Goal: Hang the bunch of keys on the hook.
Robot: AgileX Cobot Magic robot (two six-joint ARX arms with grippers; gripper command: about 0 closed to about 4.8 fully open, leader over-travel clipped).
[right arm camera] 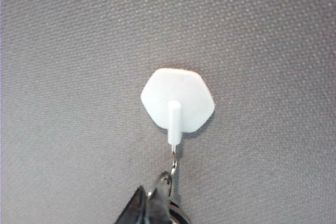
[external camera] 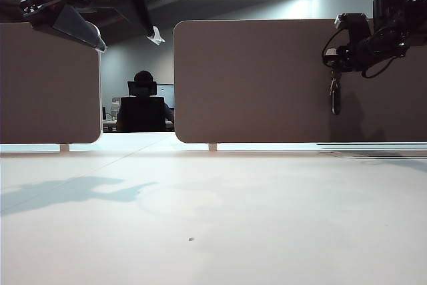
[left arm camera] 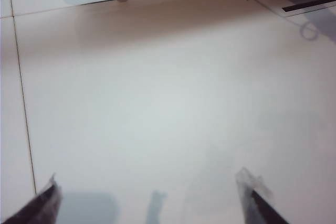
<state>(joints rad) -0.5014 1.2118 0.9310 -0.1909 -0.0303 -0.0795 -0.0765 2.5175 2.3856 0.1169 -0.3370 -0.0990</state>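
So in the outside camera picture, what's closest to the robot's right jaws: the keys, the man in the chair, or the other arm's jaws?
1. The bunch of keys: hanging right under the right gripper, high on the right.
2. The person in the chair: behind the gap between the panels, left of middle.
3. The left gripper: high in the far left corner, open.

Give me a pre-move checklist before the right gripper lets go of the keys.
1. Right gripper shut on keys: ok.
2. Ring over the hook prong: cannot tell; a thin metal piece hangs just under the prong, engagement unclear.
3. Hook seated flat on the panel: ok.
4. Fob hanging free below the gripper in the exterior view: ok.
5. Left gripper open, empty, over bare table, away from the hook: ok.
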